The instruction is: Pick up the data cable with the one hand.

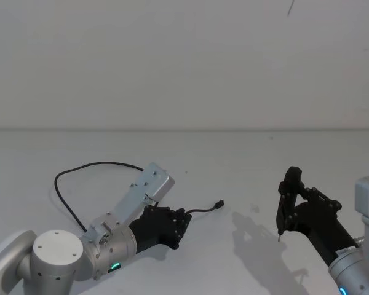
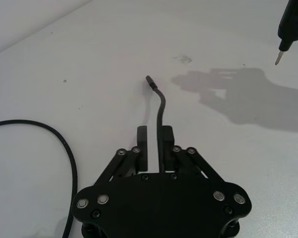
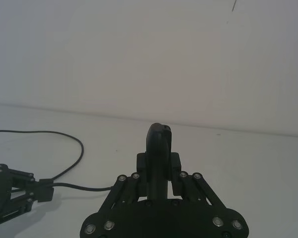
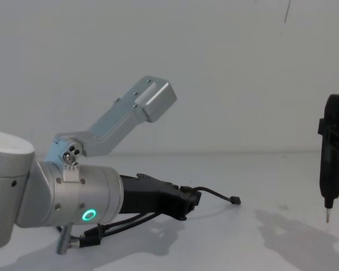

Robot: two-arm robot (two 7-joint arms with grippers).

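Note:
The data cable [image 1: 92, 165] is a long thin black lead that loops across the table on the left. One plug end [image 1: 220, 204] lies just past my left gripper [image 1: 186, 219]. This black angular gripper sits low over the table on a silver wrist with a green ring [image 4: 89, 215]. In the left wrist view its fingers [image 2: 142, 141] stand close together, with the cable [image 2: 161, 106] running between them along one finger. From the chest the cable [image 4: 217, 195] leaves the fingertips raised off the table. My right gripper [image 1: 288, 203] is shut on a black pin-tipped tool [image 4: 329, 158].
The tool's metal tip [image 1: 279, 236] hangs just above the table, to the right of the cable's plug. A silver bracket [image 1: 149, 184] on the left arm rises over part of the cable. A pale wall closes off the table's far edge.

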